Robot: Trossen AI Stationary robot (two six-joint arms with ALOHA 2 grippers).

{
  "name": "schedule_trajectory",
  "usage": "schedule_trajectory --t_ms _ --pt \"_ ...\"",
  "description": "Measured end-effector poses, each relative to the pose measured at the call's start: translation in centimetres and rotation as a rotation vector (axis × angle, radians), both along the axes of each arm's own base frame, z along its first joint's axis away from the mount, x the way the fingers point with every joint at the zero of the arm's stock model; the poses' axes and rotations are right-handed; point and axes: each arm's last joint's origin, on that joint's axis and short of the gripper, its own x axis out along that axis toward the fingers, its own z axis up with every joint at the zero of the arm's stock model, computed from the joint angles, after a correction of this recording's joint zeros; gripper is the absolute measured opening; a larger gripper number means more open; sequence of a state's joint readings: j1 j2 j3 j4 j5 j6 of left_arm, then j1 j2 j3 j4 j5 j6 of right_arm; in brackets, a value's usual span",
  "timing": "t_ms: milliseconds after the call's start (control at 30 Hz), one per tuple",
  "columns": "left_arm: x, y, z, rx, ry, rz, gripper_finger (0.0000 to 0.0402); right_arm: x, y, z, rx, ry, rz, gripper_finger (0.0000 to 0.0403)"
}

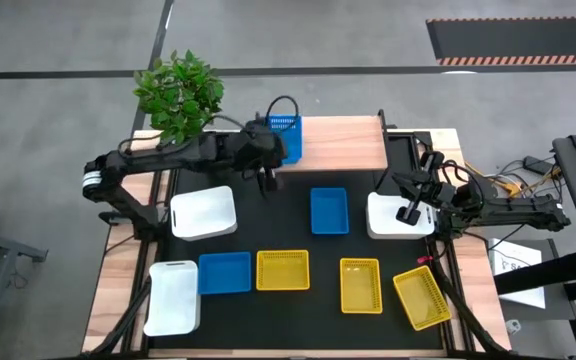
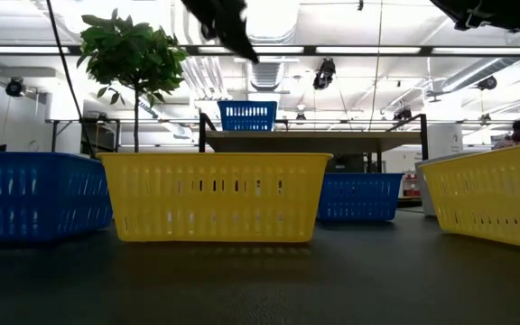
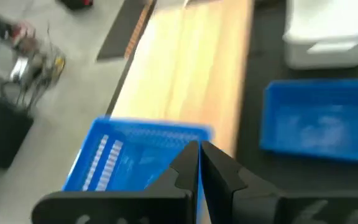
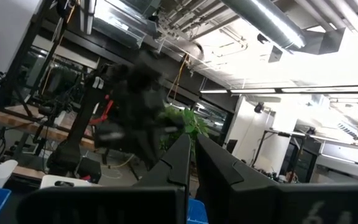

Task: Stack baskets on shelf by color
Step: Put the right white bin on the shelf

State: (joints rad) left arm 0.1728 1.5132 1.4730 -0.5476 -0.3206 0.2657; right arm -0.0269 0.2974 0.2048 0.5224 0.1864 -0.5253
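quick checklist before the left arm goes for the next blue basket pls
1. First blue basket on the shelf: ok, it sits at the shelf's left end.
2. Left gripper free of a load: ok, its fingers are shut on nothing, above the black mat beside the shelf.
3. Next blue basket reachable: ok, the middle blue basket lies open on the mat with nothing in it or on it.
4. Right gripper out of the way: ok, shut and empty over the white basket at the right.
5. Room on the shelf for the yellow and white stacks: ok, the rest of the wood top is bare.
6. Shelved basket squarely seated: cannot tell.
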Motion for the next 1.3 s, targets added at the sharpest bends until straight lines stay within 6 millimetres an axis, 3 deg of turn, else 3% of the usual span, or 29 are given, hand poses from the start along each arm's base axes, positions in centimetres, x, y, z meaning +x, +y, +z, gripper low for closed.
schedule_trajectory --t_ms 300,500,700,967,1067,1133,1300 --pt "-0.8 -8.1 -1.0 0.034 -0.08 -0.264 0.0 0.7 0.0 -0.5 0.028 0.048 0.012 0.0018" --pt "-3.0 -11.1 -3.2 0.103 -0.153 -0.378 0.0 2.5 0.0 -0.3 0.08 0.121 0.07 0.0018" --pt "-5.8 -11.1 -3.9 0.166 -0.338 -0.406 0.0 5.1 0.5 -0.9 0.141 0.251 0.274 0.0018" --pt "-8.8 -10.5 -4.7 0.314 -0.565 -0.409 0.0 8.5 1.7 0.1 0.301 0.478 0.413 0.0018" --pt "-9.6 -10.3 -4.6 0.374 -0.621 -0.407 0.0 9.5 2.6 0.2 0.381 0.663 0.432 0.0018" --pt "-9.9 -10.2 -4.5 0.4 -0.637 -0.405 0.0 10.1 3.2 1.4 0.442 0.716 0.445 0.0018" --pt "-10.5 -10.1 -4.6 0.406 -0.663 -0.4 0.0 11.1 4.2 1.8 0.699 0.952 0.39 0.0018"
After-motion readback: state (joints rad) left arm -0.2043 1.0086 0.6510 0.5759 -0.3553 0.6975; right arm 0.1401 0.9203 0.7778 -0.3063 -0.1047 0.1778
